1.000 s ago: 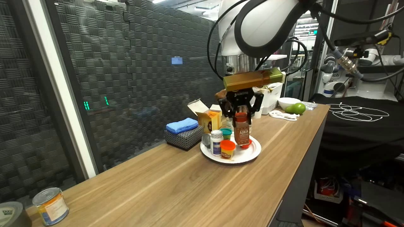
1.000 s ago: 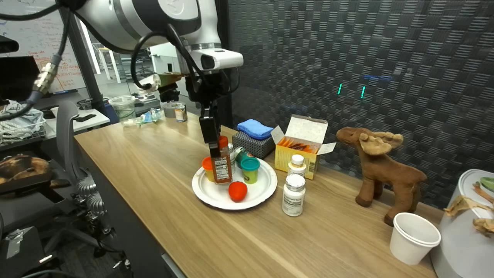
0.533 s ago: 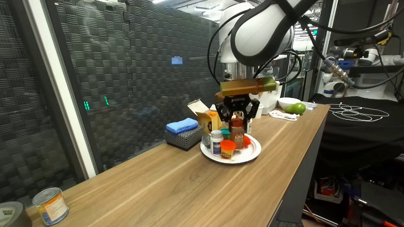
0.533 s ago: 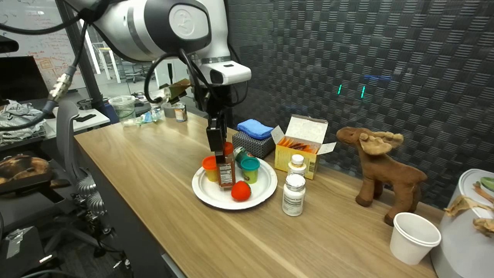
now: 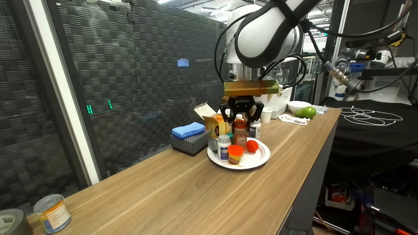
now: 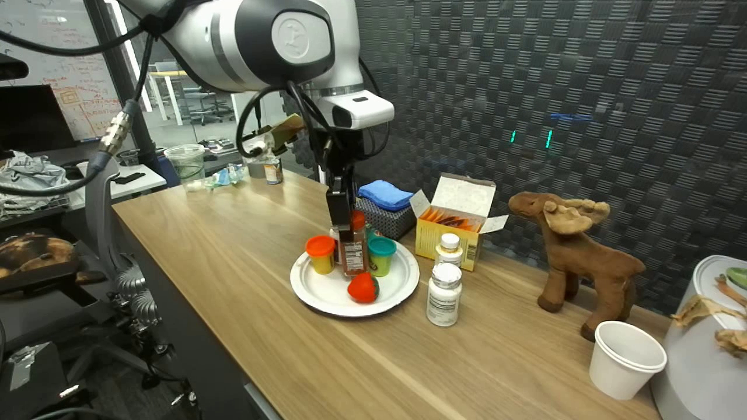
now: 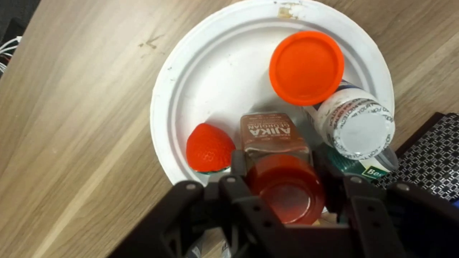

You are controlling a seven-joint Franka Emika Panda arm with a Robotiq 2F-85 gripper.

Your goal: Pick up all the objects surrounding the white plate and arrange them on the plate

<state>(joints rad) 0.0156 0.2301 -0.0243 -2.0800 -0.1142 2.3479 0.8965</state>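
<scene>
While jar's (image 7: 280, 157) gripped, plate (image 7: 222, 87) holds tubs (image 6: 320, 254).

Spice jar (image 6: 355, 258) moved nearer teal-lidded tub (image 6: 381, 260), strawberry (image 6: 362, 288) turned

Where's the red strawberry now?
In the wrist view, the red strawberry sits on the round white plate, just left of the brown, red-capped Ajika bottle.

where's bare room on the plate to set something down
Widest bare patch on the plate: between the strawberry, orange-lidded tub and rim. Smaller: between strawberry, teal-lidded tub and rim. Crowded: around the white bottle, ajika jar and green container.
</scene>
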